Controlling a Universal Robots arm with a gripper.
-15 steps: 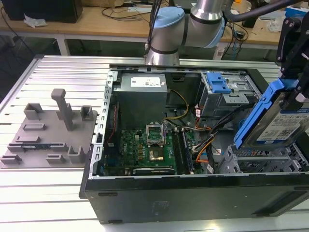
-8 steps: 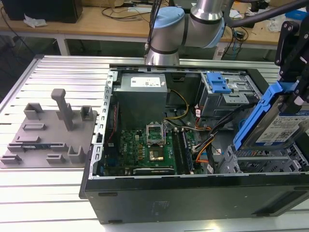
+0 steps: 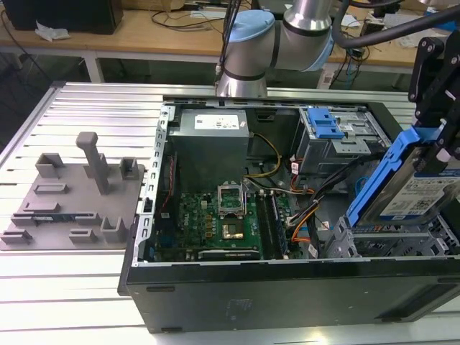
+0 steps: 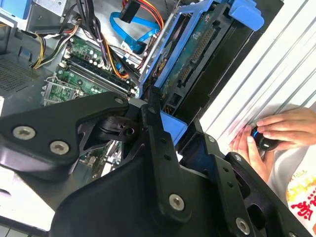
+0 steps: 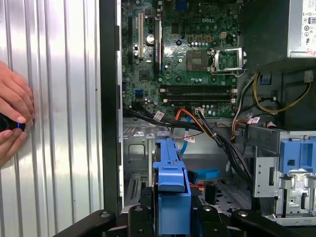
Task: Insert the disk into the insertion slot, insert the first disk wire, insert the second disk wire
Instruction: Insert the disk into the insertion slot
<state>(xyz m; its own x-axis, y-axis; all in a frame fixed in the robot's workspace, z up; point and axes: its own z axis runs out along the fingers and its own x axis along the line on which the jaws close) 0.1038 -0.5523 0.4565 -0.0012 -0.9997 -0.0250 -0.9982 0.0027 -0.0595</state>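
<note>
In the exterior view, the disk [image 3: 424, 192] is carried at about three o'clock, toward the exterior view's right, and is tilted steeply with its label turned outward. It is clamped by the gripper [image 3: 444, 147], whose fingers are closed on the blue carrier. The disk's lower end is poised just above the insertion slot [image 3: 381, 244], which lies at about five o'clock inside the open case [image 3: 287, 291]. Whether the two touch cannot be told. The disk is judged not yet seated.

Several faults are judged possible from here. If the tilt is not taken out, a lower corner of the carrier could catch on the cage's rim and jam. The disk could then be twisted in the grasp.

The orange-and-black wire bundle [image 3: 305, 215] is draped just beside the cage, at its nine o'clock. In the first wrist view the second disk wire [image 5: 206, 174] is curled near the bay floor. Either could be pinched under the carrier or dragged along with it.

A person's hand [image 5: 12, 116] is rested on the ribbed table beside the case wall, and a wide swing of the arm could bring it close.
</note>
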